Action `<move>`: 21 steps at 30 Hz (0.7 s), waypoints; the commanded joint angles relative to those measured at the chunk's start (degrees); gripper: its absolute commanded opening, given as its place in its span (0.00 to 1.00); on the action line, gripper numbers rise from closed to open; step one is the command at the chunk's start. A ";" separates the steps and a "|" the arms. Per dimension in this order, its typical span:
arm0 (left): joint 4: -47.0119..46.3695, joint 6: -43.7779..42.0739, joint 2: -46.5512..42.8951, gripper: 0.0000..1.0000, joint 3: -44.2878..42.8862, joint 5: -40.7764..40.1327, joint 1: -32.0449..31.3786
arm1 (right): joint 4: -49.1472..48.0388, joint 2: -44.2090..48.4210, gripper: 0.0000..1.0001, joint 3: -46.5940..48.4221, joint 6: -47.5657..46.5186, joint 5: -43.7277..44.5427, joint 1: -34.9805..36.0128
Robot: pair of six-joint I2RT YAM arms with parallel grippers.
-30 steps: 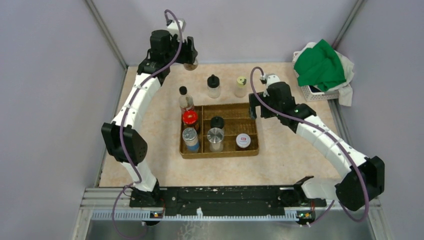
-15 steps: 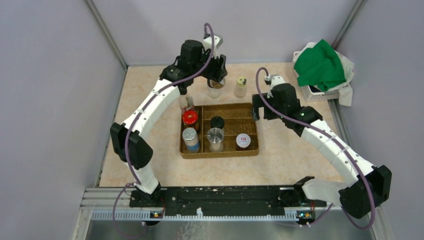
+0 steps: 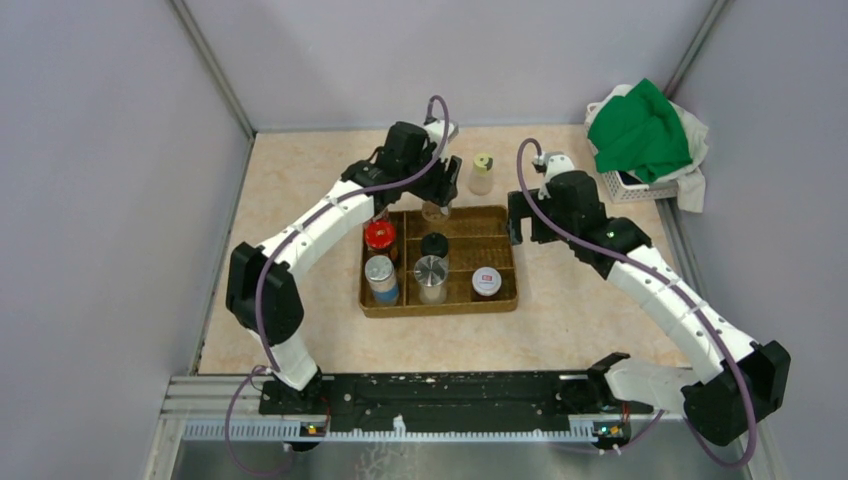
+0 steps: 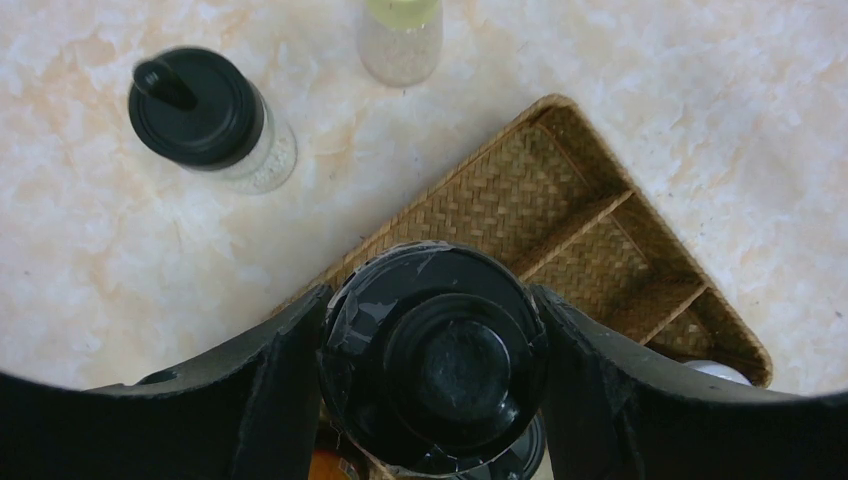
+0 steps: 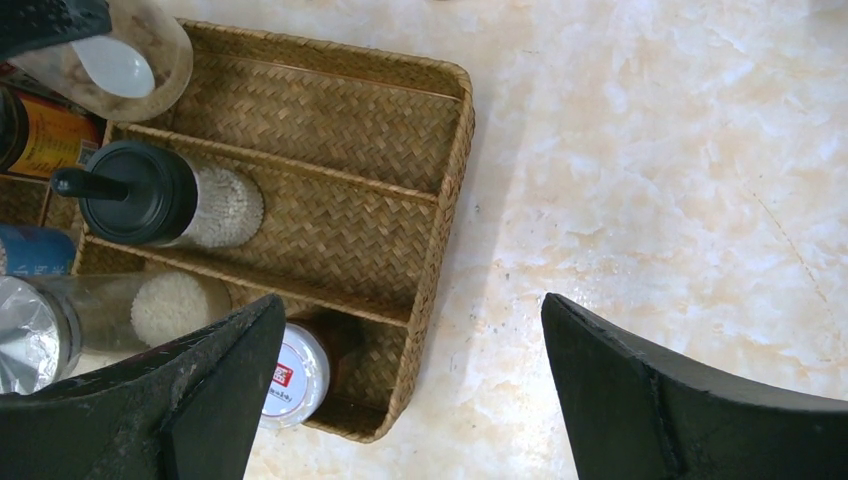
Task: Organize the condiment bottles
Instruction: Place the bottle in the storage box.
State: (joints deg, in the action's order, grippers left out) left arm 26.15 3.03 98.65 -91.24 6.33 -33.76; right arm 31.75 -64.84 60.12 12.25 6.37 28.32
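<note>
Swinging across from the far side, the left gripper (image 3: pixel 437 188) had carried a black-lidded jar (image 4: pixel 435 370), clamped between its fingers, over the tray's (image 3: pixel 440 311) far rim. Next it needed lowering into a free compartment, I judged. Beside the tray, the right gripper (image 5: pixel 412 390) hung wide and empty.

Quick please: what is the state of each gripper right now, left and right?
Left gripper: closed on a black-lidded jar.
Right gripper: open, holding nothing.
</note>
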 commanded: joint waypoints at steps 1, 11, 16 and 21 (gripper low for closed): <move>-7.08 1.84 -4.18 0.55 3.16 -0.73 -0.08 | -0.54 2.06 0.98 -0.42 0.82 0.14 -0.10; -13.45 3.37 -4.85 0.55 10.88 0.49 -0.23 | -0.62 1.82 0.98 -0.56 1.10 -0.46 -0.10; -17.51 3.78 -4.02 0.55 14.05 0.38 -0.21 | -0.57 1.56 0.98 -0.64 1.11 -0.52 -0.10; -19.76 4.00 -2.04 0.54 15.19 0.62 -0.20 | -0.46 1.23 0.98 -0.67 0.93 -0.41 -0.10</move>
State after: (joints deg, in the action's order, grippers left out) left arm 13.91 6.13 97.10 -76.25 6.17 -33.76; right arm 32.56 -64.75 59.55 12.71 6.11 28.32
